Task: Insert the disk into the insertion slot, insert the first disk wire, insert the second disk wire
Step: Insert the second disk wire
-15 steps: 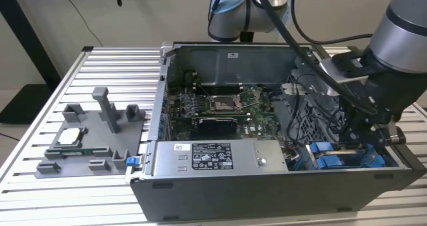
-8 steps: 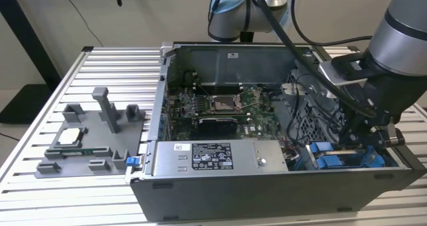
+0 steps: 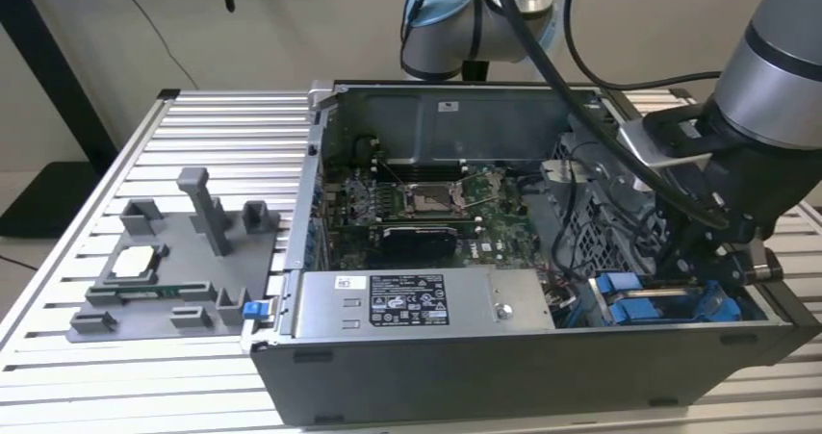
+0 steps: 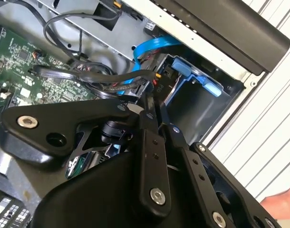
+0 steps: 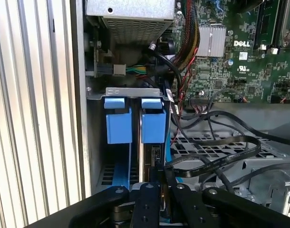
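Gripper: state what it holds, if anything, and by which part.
Cannot be told. In the first wrist view the gripper sits down at the insertion slot, fingertips close together by a black cable, but any grip is hidden.

Blue-framed disk (image 5: 152, 128) sits upright inside the insertion slot (image 5: 95, 142)

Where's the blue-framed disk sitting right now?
In the exterior view, the blue-framed disk stands in the grey perforated drive cage at the open computer case's lower right corner, right of the labelled grey power-supply box, beneath the black gripper.
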Available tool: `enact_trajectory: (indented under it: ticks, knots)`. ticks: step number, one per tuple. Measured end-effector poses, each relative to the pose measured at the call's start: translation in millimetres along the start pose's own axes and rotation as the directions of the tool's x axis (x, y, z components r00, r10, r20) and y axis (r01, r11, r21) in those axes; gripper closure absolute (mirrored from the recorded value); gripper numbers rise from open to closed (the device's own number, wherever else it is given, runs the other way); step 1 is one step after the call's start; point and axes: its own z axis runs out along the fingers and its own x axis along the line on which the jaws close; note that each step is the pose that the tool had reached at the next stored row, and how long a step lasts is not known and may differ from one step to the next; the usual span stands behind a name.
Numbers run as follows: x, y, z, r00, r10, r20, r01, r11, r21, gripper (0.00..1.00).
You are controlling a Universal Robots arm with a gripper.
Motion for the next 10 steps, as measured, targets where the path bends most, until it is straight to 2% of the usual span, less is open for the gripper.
enact_trajectory:
  ticks: [10]
  knots:
    - [0.6, 0.9, 5.9, 0.9999, 0.014, -0.0031, -0.014, 0.9999, 0.0014, 1.0]
